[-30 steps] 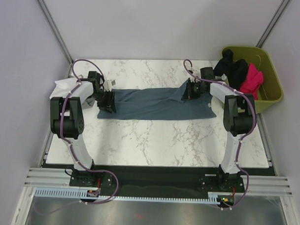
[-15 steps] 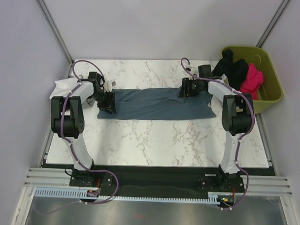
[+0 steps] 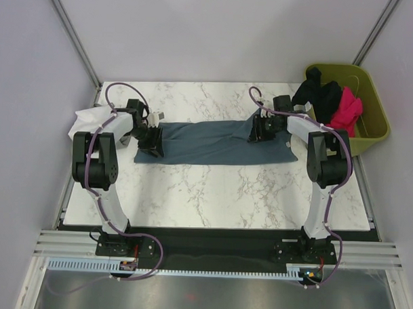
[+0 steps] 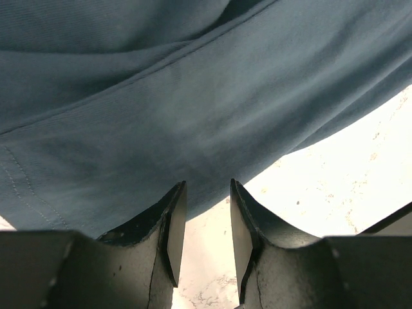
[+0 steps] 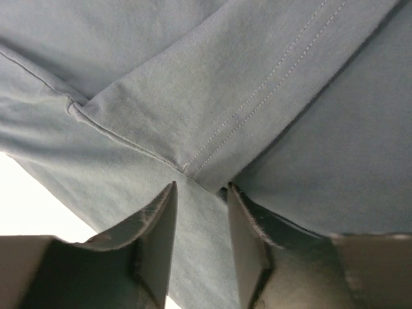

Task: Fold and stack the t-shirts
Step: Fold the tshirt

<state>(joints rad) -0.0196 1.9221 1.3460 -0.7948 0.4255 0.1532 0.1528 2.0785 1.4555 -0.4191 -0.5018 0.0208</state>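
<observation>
across the far half of the table [image 3: 212, 195], item one: blue-grey shirt [image 3: 214, 142], lying flat as a long band that runs left to right, with a doubled layer and a stitched hem showing in both wrist views.

item two: left gripper [image 3: 152, 142], low at the left end of the blue-grey shirt. from its wrist view i see the left gripper [image 4: 205, 193] with a narrow gap between the jaws. bare marble shows through that gap, and the edge of the shirt [image 4: 193, 96] lies just past the tips. i see no cloth pinched.

item three: right gripper [image 3: 256, 132], low over the middle of the shirt's width, towards its right end. its wrist view shows the right gripper [image 5: 199, 187] with jaws narrowly apart. a folded corner of the shirt [image 5: 161, 64] sits right at the tips, and cloth lies flat beneath the gap.

item four: white shirt [image 3: 82, 120], bunched at the left edge of the table, beside the left arm.

item five: green bin [image 3: 381, 113] just off the far right corner. it holds a black shirt [image 3: 320, 94] and a pink shirt [image 3: 345, 110], both heaped and unfolded.
</observation>
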